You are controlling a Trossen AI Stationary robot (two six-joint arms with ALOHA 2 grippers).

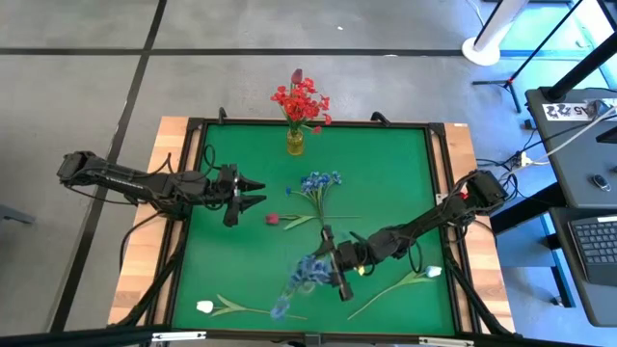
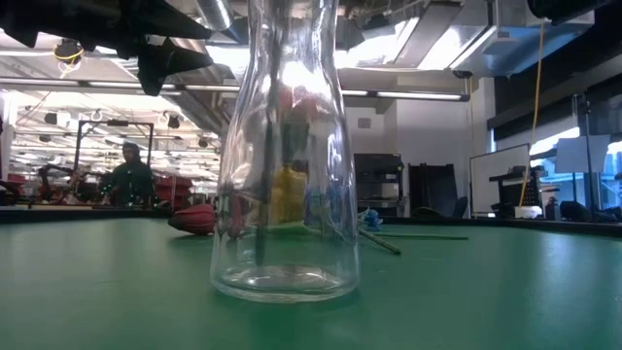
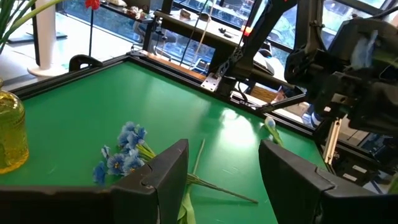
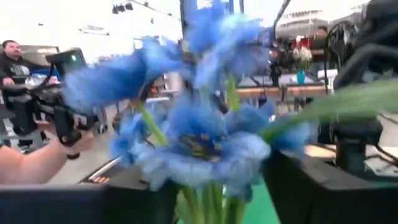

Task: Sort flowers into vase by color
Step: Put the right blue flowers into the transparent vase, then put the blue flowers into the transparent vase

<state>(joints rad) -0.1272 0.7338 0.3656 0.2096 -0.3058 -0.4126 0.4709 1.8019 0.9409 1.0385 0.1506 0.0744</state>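
From above I see my right hand (image 1: pixel 337 273) over the near middle of the green tabletop (image 1: pixel 386 164), right at a blue flower spray (image 1: pixel 307 273) that blurs beneath it above the clear glass vase (image 2: pixel 285 146), which fills the low view. Through the right wrist camera the blue blossoms (image 4: pixel 199 134) crowd the lens, their green stems running down between my two dark fingers (image 4: pixel 323 190); the fingers stand apart on either side, and I cannot tell whether they grip the stems. My left hand (image 1: pixel 253 193) hangs over the left middle of the tabletop with its fingers (image 3: pixel 158 177) spread and nothing between them. Just beyond it lie a dark red rosebud (image 1: pixel 273 219) and a second blue spray (image 1: pixel 318 183). The red sprays (image 1: pixel 301 99) stand in a yellow vase (image 1: pixel 295 142) at the far edge. One white tulip (image 1: pixel 205 306) lies at the near left, another (image 1: pixel 432 273) at the near right.
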